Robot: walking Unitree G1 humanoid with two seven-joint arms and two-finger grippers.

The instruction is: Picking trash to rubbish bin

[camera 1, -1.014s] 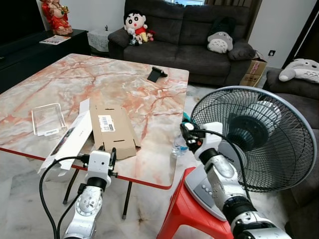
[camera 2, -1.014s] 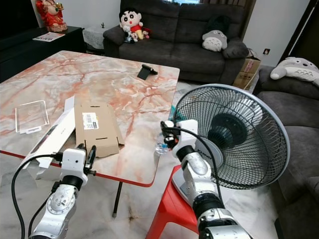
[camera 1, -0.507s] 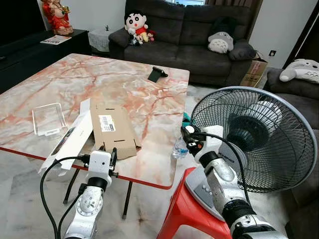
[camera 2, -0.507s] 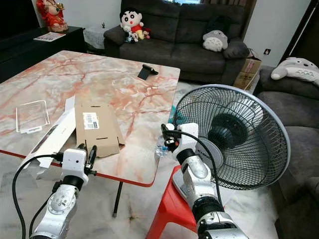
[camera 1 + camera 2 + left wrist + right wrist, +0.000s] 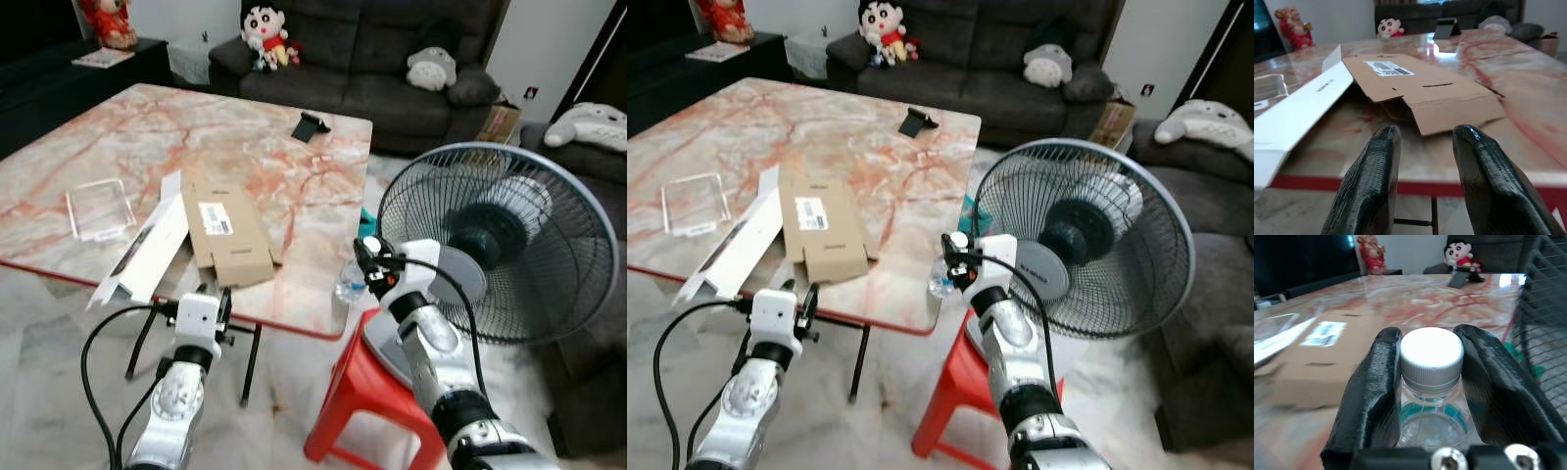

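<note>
Bottle's sorted: your right gripper (image 5: 1431, 382) is clamped on the clear white-capped plastic bottle (image 5: 1431, 396), off the marble table's (image 5: 294, 186) right edge. Carry it upright, clear of the fan (image 5: 500, 245). Left gripper (image 5: 1425, 171) hangs apart.

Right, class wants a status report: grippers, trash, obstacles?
Right gripper shut on bottle. Left gripper open, facing cardboard box on table. Fan close beside right arm.

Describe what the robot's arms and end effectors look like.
Both arms are silver metal built from rounded jointed segments, with black collars at the joints. A loose black cable loops along each. Each wrist ends in a white boxy housing. The left end effector and right end effector each have two long black fingers with a finely ribbed, rubbery surface. Silver screws sit at the right one's base.
</note>
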